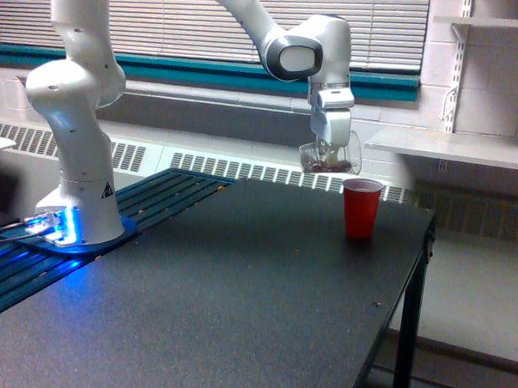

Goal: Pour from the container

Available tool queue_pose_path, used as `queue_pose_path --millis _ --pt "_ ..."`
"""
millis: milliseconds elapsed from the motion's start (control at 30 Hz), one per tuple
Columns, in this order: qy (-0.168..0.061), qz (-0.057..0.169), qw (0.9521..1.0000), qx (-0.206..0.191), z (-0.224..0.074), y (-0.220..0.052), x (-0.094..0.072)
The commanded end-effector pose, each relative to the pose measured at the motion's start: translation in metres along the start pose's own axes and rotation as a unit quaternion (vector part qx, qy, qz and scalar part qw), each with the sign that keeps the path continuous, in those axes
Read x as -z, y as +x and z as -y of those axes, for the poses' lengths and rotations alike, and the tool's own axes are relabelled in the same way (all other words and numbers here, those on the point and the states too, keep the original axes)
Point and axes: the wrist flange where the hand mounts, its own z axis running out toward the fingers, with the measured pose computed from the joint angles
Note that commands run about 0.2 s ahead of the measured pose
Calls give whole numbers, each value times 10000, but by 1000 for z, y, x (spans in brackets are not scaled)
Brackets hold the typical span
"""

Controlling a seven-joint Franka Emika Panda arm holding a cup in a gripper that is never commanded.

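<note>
Gripper (332, 146) is seen clamped on the clear pitcher (330, 156) | pitcher is held on its side in the air, above the table's (204, 308) far edge, beside the red cup (362, 207) | pitcher should be centred over the cup, then tilted slowly.

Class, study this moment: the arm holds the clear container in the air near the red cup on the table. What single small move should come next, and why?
Probably a short shift toward the exterior view's right, so the container hangs over the red cup. The gripper holds it on its side, above and to the left of the cup's open mouth, bits inside. Tipping now would likely spill onto the table.
</note>
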Motion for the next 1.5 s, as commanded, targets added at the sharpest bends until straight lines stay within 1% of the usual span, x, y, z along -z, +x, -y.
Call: queue_pose_path --millis 33,167,633,1067,1300,1500 --pt "19 112 9995 289 0 7 4" --pt "48 235 9990 369 6 8 1" --pt "-109 584 9965 583 19 15 -5" --pt "-224 789 9942 702 21 23 2" --pt "-368 973 9913 804 16 25 6" --pt "-409 1096 9892 881 12 26 8"
